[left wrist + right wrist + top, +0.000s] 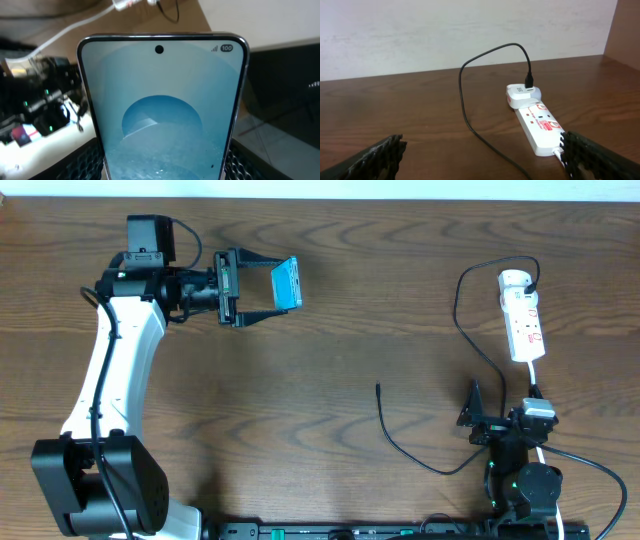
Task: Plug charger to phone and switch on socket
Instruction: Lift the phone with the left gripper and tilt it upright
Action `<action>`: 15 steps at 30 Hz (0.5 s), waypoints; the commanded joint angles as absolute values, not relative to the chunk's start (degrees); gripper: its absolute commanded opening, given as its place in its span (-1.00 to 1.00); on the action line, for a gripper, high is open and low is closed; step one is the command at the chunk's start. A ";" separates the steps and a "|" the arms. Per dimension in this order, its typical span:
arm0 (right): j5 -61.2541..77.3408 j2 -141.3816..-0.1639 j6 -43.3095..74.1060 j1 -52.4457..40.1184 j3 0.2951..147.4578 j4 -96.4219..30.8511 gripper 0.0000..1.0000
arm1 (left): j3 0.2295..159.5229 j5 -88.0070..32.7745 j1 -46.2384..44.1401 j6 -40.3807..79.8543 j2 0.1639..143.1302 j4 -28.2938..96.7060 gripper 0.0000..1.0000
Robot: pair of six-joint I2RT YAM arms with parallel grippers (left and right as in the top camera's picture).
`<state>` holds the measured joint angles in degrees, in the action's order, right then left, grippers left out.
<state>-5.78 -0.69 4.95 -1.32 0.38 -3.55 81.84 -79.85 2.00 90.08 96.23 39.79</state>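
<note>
The table [350, 300] is grained wood with a soft sheen. The phone [165, 125] has glossy glass and a shiny metallic rim. The socket [540, 126] is smooth white plastic; the charger [463, 100] at its end, white too.

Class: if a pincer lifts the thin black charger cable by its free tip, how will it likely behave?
Probably floppy: the charger cable lies in loose curves, so it should droop. Likely light, being so thin. Its far end is plugged in at the power strip, so it may tug there.

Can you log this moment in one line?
left gripper: holds phone | right gripper: open, empty | charger cable: in power strip, tip loose on table
</note>
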 commanded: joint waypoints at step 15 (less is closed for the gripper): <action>-5.63 -0.38 4.21 -1.72 0.32 -3.73 0.99 | 84.14 -87.55 5.50 91.55 95.04 37.91 -0.85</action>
